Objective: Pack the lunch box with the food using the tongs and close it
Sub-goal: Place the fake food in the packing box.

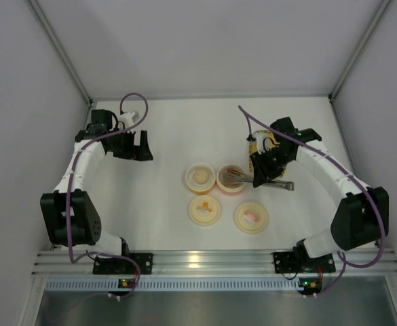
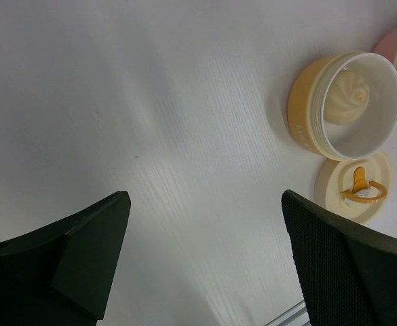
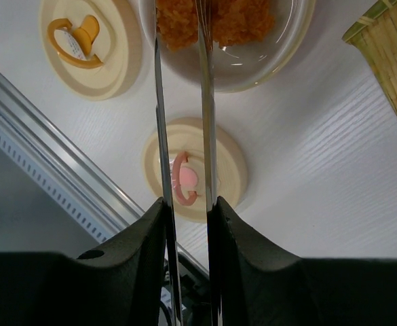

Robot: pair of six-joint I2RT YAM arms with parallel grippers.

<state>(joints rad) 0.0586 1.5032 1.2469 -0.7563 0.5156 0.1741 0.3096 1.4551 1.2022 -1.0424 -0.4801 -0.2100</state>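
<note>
The lunch box is two open round tubs side by side. The cream-yellow tub (image 1: 200,177) (image 2: 344,105) holds a whitish ball (image 2: 351,95). The pink tub (image 1: 231,178) (image 3: 273,64) holds orange-tan chunks (image 3: 215,20). My right gripper (image 1: 259,173) (image 3: 188,204) is shut on the grey metal tongs (image 1: 279,185) (image 3: 207,102), whose two arms reach into the pink tub over the chunks; their tips are in the tub. My left gripper (image 1: 140,146) (image 2: 205,204) hangs open over bare table, left of the tubs, holding nothing.
Two cream lids lie in front of the tubs, one with an orange handle (image 1: 204,209) (image 2: 354,185) (image 3: 89,44), one with a pink handle (image 1: 250,217) (image 3: 195,170). A yellow ribbed tray (image 1: 266,142) (image 3: 388,61) lies behind my right gripper. The metal rail (image 1: 198,261) runs along the near edge.
</note>
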